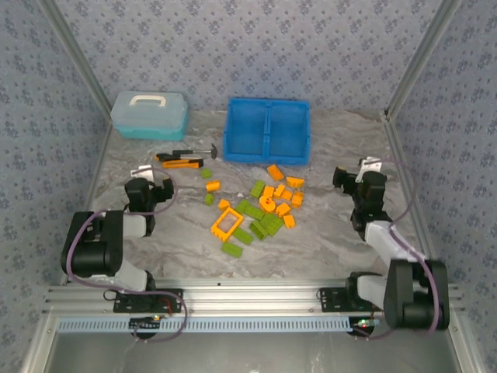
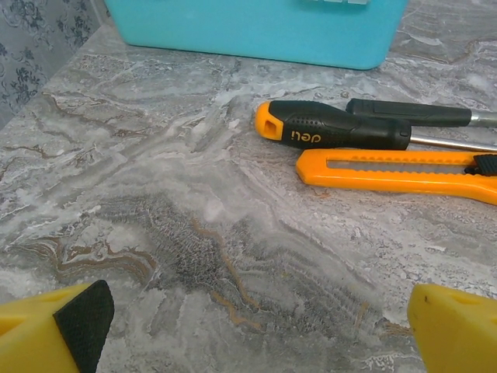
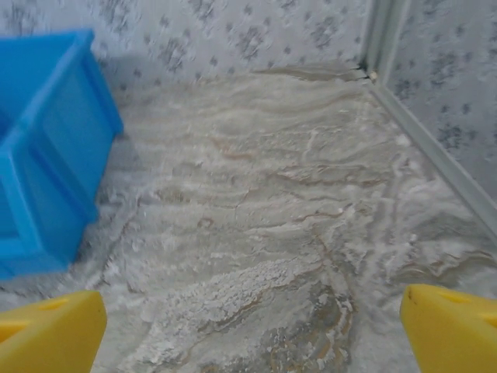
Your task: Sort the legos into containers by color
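1. Mixed grab: the legos point(image 1: 256, 208) lie packed in one heap, green and orange touching. We judge that wide jaws dropping in there could pinch two colours at once or scatter the neighbours.
2. Wrong item: the utility knife point(image 1: 182, 163) is orange too and sits near the left gripper point(image 1: 153, 180), at its 1 o'clock, beside a screwdriver point(image 2: 334, 128). We could mistake it for a brick. Leave it alone, and likewise the teal box point(image 1: 149, 115) at 12.
3. Arm clash: both arms flank the same heap. If we send both in together, the wrists may meet over it, so prob. one at a time.
4. Big piece: the orange frame point(image 1: 226, 223) is open and wider than the rest. A grip on one wall may let it swing & knock other bricks.
5. Bin shove: the blue bin point(image 1: 266, 155) stands at 12 o'clock of the heap, and both compartments look empty. A low approach by the right gripper point(image 1: 347, 177) could push it.
6. Jaws: both pairs are spread wide with nothing between them, and bare table point(image 2: 194, 233) lies beneath.
7. Position, top view: the heap is at 3–4 o'clock of the left gripper and 8–9 o'clock of the right gripper, apart from both.
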Controlling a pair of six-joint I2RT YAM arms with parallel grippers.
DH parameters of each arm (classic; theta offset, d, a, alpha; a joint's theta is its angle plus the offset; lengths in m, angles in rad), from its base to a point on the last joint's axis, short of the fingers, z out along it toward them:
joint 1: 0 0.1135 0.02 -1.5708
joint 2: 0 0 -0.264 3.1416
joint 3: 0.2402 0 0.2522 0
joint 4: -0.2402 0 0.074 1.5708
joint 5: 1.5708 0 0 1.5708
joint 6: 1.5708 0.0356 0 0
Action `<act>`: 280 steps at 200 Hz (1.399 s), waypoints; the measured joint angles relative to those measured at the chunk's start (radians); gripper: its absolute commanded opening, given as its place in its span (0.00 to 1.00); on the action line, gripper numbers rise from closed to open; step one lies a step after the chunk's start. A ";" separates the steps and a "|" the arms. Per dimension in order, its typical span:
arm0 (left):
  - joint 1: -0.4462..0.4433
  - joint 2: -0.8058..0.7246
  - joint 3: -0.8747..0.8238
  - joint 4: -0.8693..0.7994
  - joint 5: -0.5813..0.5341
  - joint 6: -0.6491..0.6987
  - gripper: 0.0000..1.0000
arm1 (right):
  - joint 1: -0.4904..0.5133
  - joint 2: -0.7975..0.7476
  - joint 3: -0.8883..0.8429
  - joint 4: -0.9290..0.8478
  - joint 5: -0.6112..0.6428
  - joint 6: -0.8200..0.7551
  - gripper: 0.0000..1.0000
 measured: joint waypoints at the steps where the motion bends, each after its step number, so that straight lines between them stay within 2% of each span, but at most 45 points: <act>1: 0.000 0.000 0.000 0.000 0.000 0.000 0.99 | 0.000 -0.006 0.005 -0.009 0.001 0.005 1.00; 24: -0.010 -0.018 0.000 -0.020 -0.002 0.013 0.99 | 0.000 -0.083 0.146 -0.266 -0.005 0.139 1.00; 44: -0.044 -0.155 0.002 -0.132 -0.024 0.020 0.99 | 0.032 -0.111 0.238 -0.420 -0.053 0.232 1.00; 63: -0.082 -0.339 0.025 -0.250 -0.040 0.023 0.99 | 0.108 -0.098 0.315 -0.548 -0.094 0.284 1.00; 71: -0.106 -0.453 0.075 -0.340 -0.044 0.012 0.99 | 0.169 -0.064 0.365 -0.612 -0.101 0.302 1.00; 101: -0.155 -0.618 0.311 -0.616 0.009 -0.039 0.99 | 0.344 0.093 0.513 -0.726 -0.102 0.342 1.00; 118: -0.200 -0.626 0.469 -0.775 0.093 -0.029 0.99 | 0.415 0.205 0.579 -0.766 -0.103 0.349 1.00; 141: -0.283 -0.597 0.636 -0.994 0.233 0.056 0.99 | 0.449 0.348 0.644 -0.805 -0.103 0.350 1.00; 161: -0.353 -0.587 0.675 -1.154 0.357 0.178 0.99 | 0.460 0.468 0.696 -0.838 -0.103 0.350 1.00; 180: -0.399 -0.586 0.649 -1.253 0.428 0.271 0.99 | 0.467 0.562 0.738 -0.844 -0.091 0.354 1.00; 221: -0.415 -0.584 0.531 -1.313 0.489 0.341 0.99 | 0.457 0.639 0.740 -0.843 -0.023 0.391 1.00; 268: -0.419 -0.584 0.525 -1.312 0.547 0.393 0.99 | 0.446 0.737 0.756 -0.814 -0.016 0.420 1.00; 280: -0.419 -0.584 0.521 -1.311 0.560 0.403 0.99 | 0.445 0.764 0.757 -0.806 -0.015 0.426 0.96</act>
